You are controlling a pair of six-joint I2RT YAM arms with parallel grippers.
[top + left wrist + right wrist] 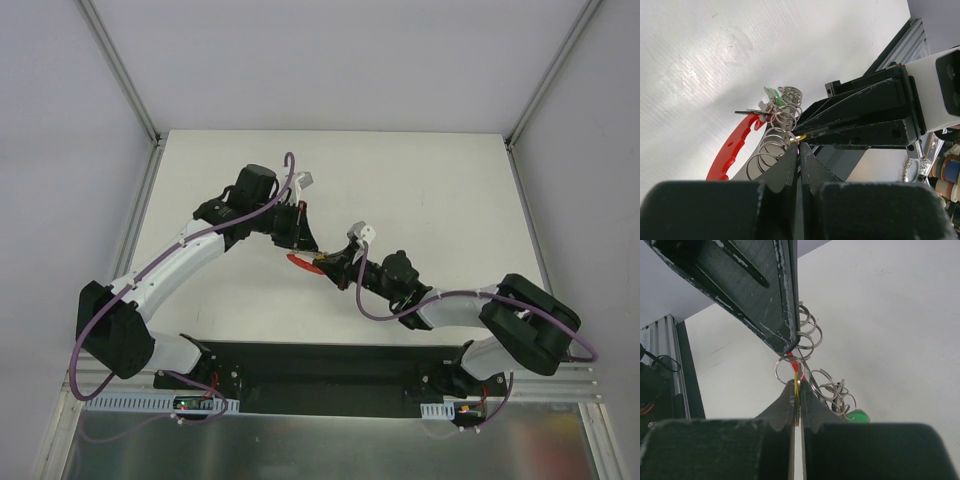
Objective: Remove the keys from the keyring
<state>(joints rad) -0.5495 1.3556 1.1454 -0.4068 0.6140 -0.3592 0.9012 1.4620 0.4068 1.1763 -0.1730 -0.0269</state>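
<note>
Silvery coiled keyring (776, 131) (thin wire); keys (732, 147) capped in coloured plastic.

Observed: one red key (732, 147), one green key (774, 94), one yellow key (797, 385); interlinked silvery rings (785, 116) too tangled to count.

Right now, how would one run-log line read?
left fingers: shut on keyring | right fingers: shut on yellow key | red key, green key: on keyring
</note>
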